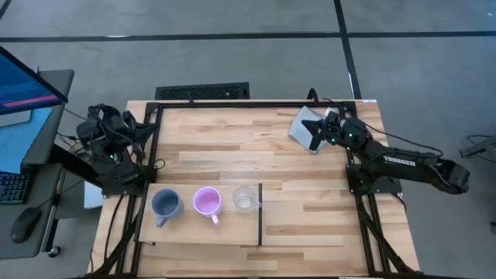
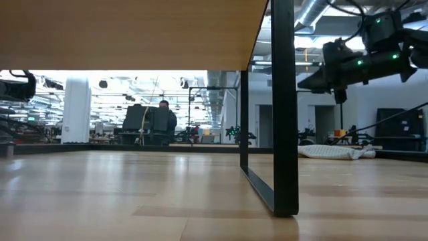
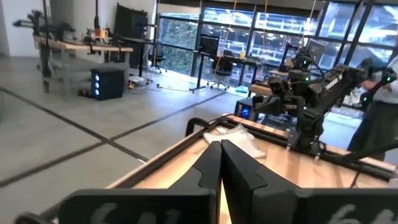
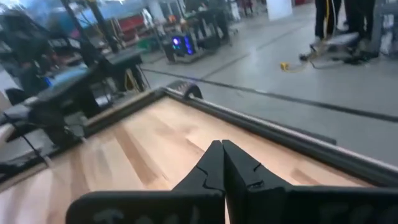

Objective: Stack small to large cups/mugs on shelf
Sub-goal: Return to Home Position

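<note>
Left pincer: shut flat with nothing held; it is folded at the tabletop's left edge.
Right pincer: likewise closed and empty, above the grey cloth.
Reason: no cup is judged left to carry.
Cups: blue-grey mug, pink mug and clear cup are lined up on the shelf, large to small.
Relation: all are well apart from both pincers.
</note>
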You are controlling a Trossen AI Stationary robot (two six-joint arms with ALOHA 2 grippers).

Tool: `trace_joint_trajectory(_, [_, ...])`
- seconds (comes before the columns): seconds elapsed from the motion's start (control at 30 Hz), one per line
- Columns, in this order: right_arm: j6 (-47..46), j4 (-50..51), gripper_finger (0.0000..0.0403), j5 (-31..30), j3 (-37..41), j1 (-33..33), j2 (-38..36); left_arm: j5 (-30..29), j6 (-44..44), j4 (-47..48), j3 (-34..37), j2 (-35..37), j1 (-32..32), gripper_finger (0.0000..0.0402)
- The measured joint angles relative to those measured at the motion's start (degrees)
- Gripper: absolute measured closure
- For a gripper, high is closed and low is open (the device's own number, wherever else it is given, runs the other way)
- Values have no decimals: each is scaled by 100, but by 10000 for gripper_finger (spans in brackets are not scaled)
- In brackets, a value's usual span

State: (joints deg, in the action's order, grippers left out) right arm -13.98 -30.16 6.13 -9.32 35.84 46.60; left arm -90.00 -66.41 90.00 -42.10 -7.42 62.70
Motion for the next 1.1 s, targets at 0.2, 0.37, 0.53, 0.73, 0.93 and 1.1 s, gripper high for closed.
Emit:
trace_joint_trajectory(0.2, [-54, -28, 392, -95, 0, -109, -363, 14, -849, 4, 439, -2, 2, 402])
trace_joint_trajectory(0.37, [-78, -28, 390, -109, 0, -110, -513, 12, -1448, 2, 441, -4, 0, 402])
trace_joint_trajectory(0.53, [-107, -29, 391, -127, 0, -110, -515, -4, -1638, -383, 755, -7, 0, 402])
trace_joint_trajectory(0.73, [-113, -31, 391, -173, 0, -110, -515, 1, -1441, -1717, 1593, -11, -48, 402])
trace_joint_trajectory(0.93, [-260, -90, 391, -173, 0, -110, -515, -8, -596, -2850, 1960, -11, -16, 402])
trace_joint_trajectory(1.1, [-318, -291, 392, -294, 0, -110, -513, 0, 251, -3619, 2180, -11, 255, 402])
